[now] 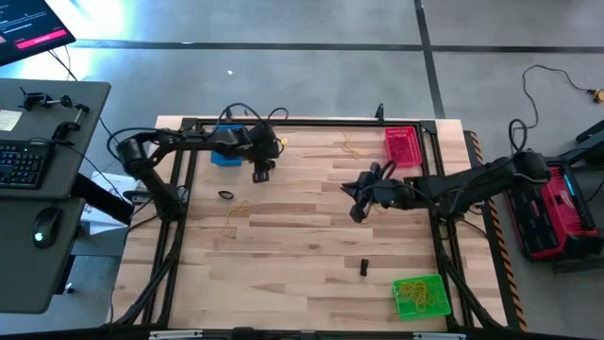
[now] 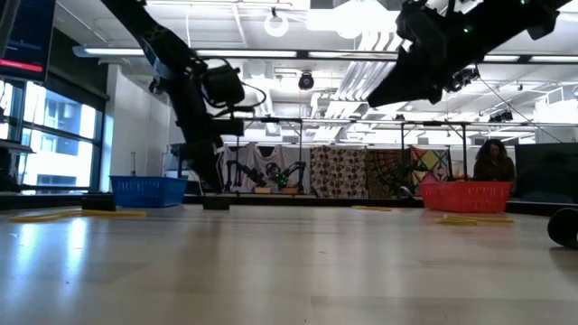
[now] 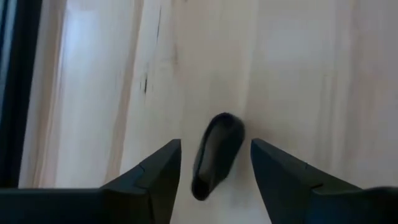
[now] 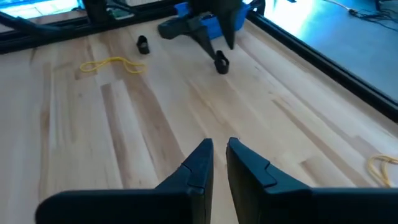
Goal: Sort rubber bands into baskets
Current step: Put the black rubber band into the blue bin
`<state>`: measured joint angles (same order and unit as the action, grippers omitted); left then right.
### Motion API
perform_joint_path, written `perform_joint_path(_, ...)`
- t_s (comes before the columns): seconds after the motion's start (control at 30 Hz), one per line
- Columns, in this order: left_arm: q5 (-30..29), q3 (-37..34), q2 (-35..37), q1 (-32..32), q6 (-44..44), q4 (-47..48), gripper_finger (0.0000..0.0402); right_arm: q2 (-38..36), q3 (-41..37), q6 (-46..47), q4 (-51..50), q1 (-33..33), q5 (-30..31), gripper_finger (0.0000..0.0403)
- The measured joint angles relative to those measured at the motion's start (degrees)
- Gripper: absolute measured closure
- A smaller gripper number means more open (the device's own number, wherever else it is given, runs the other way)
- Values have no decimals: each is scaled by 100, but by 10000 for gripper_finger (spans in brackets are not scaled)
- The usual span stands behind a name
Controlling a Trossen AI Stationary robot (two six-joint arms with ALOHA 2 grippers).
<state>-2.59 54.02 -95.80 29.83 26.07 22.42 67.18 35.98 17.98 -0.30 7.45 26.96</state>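
**Black band lies between the left gripper's spread fingers**

Nearest the table's front edge, the green basket (image 1: 420, 296) sits at the right corner with yellow bands (image 1: 411, 298) tangled inside it. Just up and left of it a small black piece (image 1: 363, 267) lies alone on the wood.

Toward mid-table, the right gripper (image 1: 359, 210) hovers above bare boards, its fingers (image 4: 198, 163) nearly pressed together with only a narrow gap and nothing pinched between them. On the left side, a loose yellow band (image 1: 236, 208) lies on the wood, and a black band (image 1: 226, 195) rests just beyond it.

Farther back, the left gripper (image 1: 261, 174) points down at the table beside the blue basket (image 1: 225, 157). Its fingers (image 3: 155, 171) stand spread wide, and a black loop (image 3: 216, 152) lies on the wood in the gap between them, touching neither finger. The right wrist view shows the same loop (image 4: 221, 62) on the table under that gripper, near the basket but outside it.

At the far right corner the red basket (image 1: 402, 145) stands against the frame, and a thin yellow strand (image 1: 351, 146) lies on the boards to its left.
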Motion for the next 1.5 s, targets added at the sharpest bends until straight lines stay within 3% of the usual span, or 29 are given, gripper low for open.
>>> perform_joint_path(0.23,-2,313,-493,98,302,229,205,0,-135,-17,184,164,33,369)
perform_joint_path(0.37,-63,410,-662,96,314,358,219,0,-135,-47,185,234,174,369)
perform_joint_path(0.63,0,436,-648,40,444,536,318,0,-135,-109,184,286,256,369)
perform_joint_path(0.73,-320,546,-561,-38,462,907,368,0,-135,-111,184,286,256,369)
perform_joint_path(0.83,-679,588,-295,-101,274,1101,396,0,-135,-109,184,286,254,369)
perform_joint_path(1.13,-656,588,1235,120,-1031,1945,399,0,-135,-114,171,286,254,369)
perform_joint_path(1.33,-739,588,2053,683,-1930,2545,400,0,-135,-134,170,286,251,369)
perform_joint_path(1.5,-744,586,2148,1288,-2198,2884,401,0,-135,-136,180,286,250,369)
